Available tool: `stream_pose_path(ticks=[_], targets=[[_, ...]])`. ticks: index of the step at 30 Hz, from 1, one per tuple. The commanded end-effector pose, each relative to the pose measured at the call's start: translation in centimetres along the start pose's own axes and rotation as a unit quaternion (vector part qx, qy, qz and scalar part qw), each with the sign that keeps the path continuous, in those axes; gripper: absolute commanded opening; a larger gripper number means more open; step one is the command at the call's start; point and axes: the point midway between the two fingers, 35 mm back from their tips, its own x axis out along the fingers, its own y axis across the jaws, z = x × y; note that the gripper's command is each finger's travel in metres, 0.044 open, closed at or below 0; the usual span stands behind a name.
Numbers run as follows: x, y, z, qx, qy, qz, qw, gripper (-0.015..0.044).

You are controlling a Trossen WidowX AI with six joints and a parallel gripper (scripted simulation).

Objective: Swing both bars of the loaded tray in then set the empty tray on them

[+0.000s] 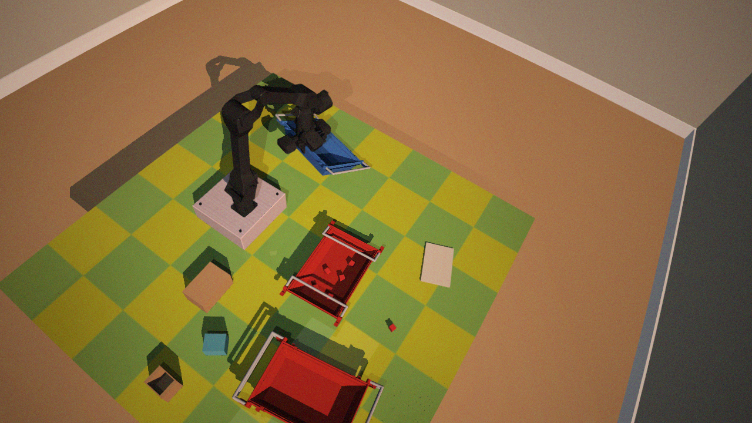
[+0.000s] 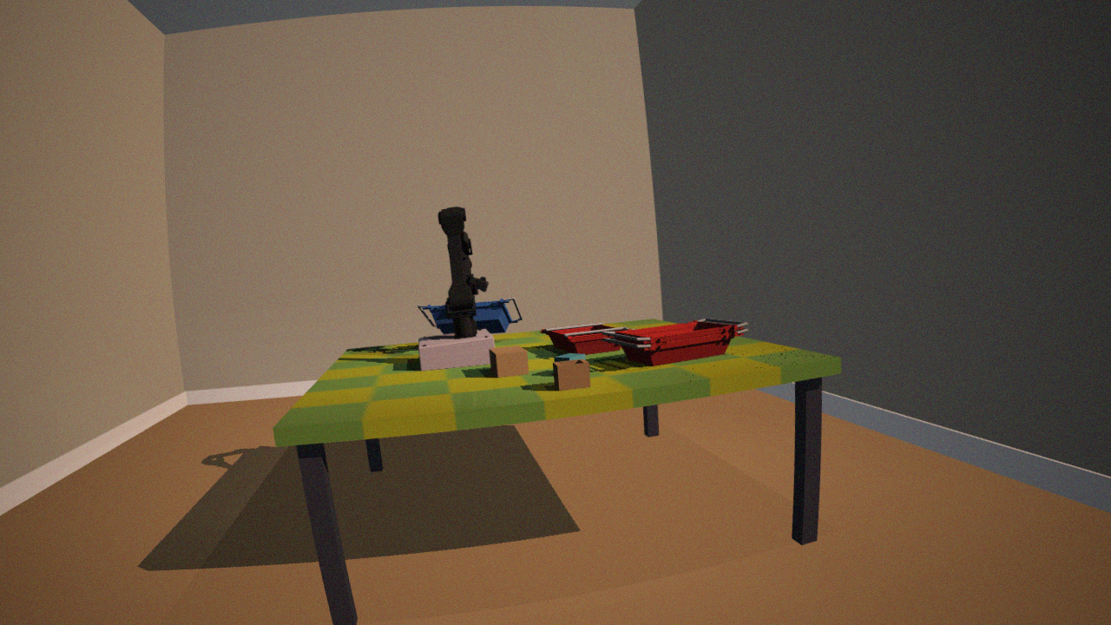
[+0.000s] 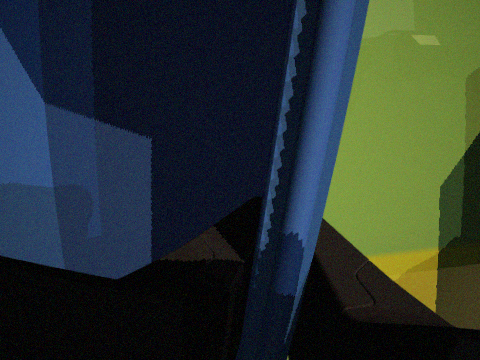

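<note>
My gripper [image 1: 303,149] [image 3: 278,215] is shut on one long rim of the blue empty tray [image 1: 341,150] [image 2: 493,317] [image 3: 322,100]. The blue tray is tilted and held up off the table beyond the arm's base, with wire bars at its ends. The red loaded tray [image 1: 311,257] [image 2: 578,342] stands on the table with several small red blocks [image 1: 351,261] inside. Its two wire bars lie across its top, one near each end. The arm covers part of the blue tray in the top and exterior views.
A second red tray [image 1: 310,378] [image 2: 675,344], its bars swung out, stands near the loaded one; it may be a nested stack. A brown box [image 1: 207,286], a blue block [image 1: 215,342], a small open box [image 1: 164,382], a pale flat box [image 1: 437,264] and a loose red block [image 1: 392,327] also stand about.
</note>
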Motion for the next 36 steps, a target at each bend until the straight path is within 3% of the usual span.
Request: stream_pose_path(ticks=[1, 18, 36], targets=[[-1.7, 1.3, -0.2, -0.002, 0.002, 0.012, 1.000, 0.0000], [-7.5, 3.9, -0.7, -0.002, 0.002, 0.013, 1.000, 0.0000], [-7.6, 3.9, -0.7, -0.002, 0.002, 0.013, 1.000, 0.0000]])
